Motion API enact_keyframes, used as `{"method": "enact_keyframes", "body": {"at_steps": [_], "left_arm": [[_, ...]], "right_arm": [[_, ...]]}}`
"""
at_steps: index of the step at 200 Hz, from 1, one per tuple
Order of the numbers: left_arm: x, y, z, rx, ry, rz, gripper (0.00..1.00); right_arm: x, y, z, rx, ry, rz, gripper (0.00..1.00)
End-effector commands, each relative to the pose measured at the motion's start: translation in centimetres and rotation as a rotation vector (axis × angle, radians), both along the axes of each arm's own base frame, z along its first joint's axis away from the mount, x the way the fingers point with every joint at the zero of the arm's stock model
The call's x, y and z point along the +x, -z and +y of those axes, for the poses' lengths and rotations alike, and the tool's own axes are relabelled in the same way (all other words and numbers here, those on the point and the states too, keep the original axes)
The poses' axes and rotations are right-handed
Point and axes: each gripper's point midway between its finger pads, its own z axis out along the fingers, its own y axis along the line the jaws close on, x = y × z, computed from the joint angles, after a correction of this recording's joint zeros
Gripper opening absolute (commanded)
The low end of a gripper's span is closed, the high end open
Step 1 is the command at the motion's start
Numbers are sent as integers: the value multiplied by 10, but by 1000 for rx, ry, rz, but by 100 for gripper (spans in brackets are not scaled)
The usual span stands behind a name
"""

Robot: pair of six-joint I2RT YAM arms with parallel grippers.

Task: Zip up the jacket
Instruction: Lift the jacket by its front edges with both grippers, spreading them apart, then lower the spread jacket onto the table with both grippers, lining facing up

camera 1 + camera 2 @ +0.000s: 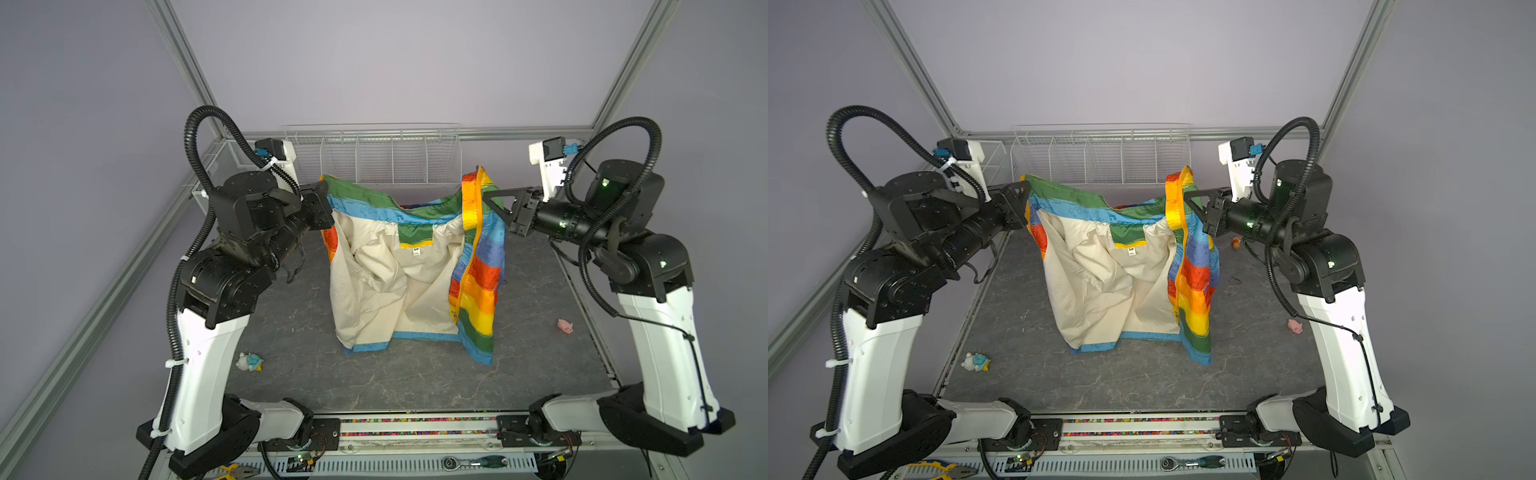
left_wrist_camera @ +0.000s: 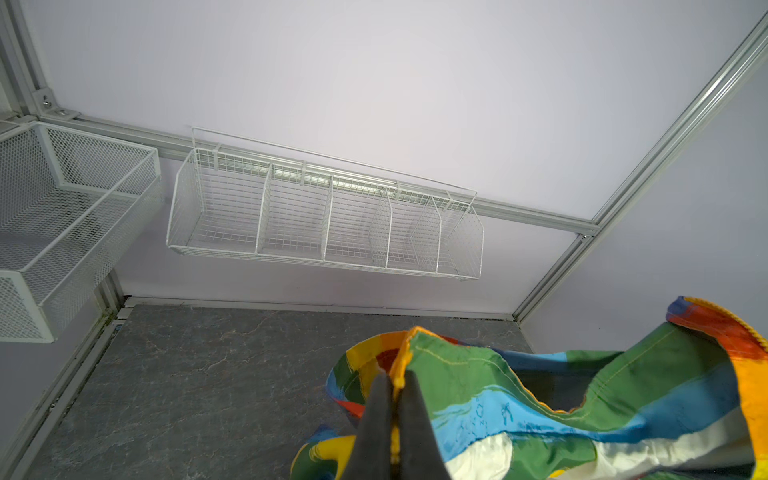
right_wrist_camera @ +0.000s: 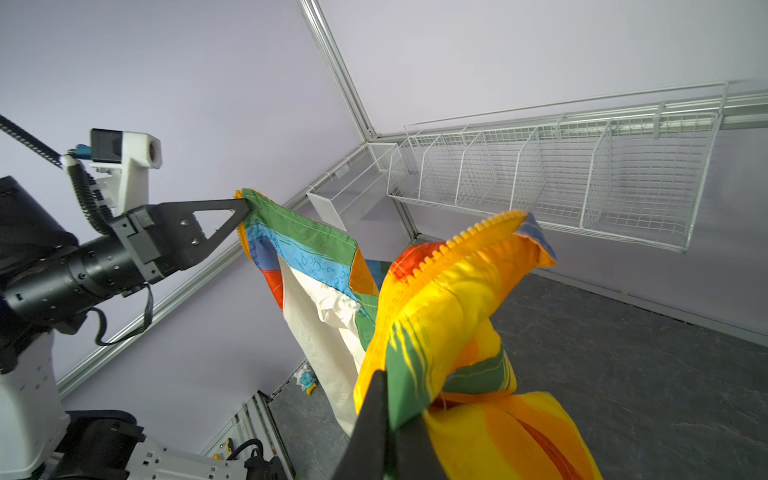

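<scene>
The rainbow-striped jacket (image 1: 415,266) (image 1: 1125,270) hangs spread open between my two grippers, its cream lining facing the cameras in both top views and its blue hem resting on the table. My left gripper (image 1: 326,195) (image 2: 397,380) is shut on the jacket's upper left corner, with the orange-yellow zipper strip (image 2: 395,432) pinched between its jaws. My right gripper (image 1: 484,197) (image 3: 388,378) is shut on the right front panel near its top, where the yellow zipper teeth (image 3: 478,235) stick up. The right zipper strip (image 1: 467,270) runs down unzipped.
A white wire basket (image 1: 374,153) hangs on the back wall just behind the jacket, and a mesh bin (image 2: 62,216) sits at the back left. A small blue-white toy (image 1: 249,361) lies front left and a pink toy (image 1: 565,326) at the right on the grey table (image 1: 415,382).
</scene>
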Motion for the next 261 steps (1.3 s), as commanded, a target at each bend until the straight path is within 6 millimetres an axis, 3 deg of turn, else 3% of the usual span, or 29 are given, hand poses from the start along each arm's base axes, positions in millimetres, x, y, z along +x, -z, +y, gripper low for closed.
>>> {"method": "enact_keyframes", "body": {"at_steps": [1,45,61,77,102,160,222,233,252,261], "left_arm": [[-15,-13,10,-25,-7,-18,0],[-34,-41,9,-115,55,-69,0],[-32,-40,5,-122,65,-60,0],[-19,-26,0,-91,48,-19,0],[11,10,-13,-29,17,72,0],[88,110,-45,146,-67,269,0],[182,188,-59,238,-219,374,0],[197,200,-58,235,-239,395,0],[214,218,-57,234,-266,430,32],[219,223,-56,232,-270,441,41]], "right_arm": [[-21,-31,-1,75,-57,-88,8],[-43,-57,1,155,-126,-134,8],[-39,-55,4,169,-140,-118,8],[-26,-44,9,164,-135,-80,7],[7,-9,16,131,-94,14,7],[101,109,17,-25,84,251,7],[192,220,9,-213,306,410,7],[206,237,9,-240,335,439,14],[222,256,8,-287,363,482,33],[227,260,8,-304,369,494,43]]}}
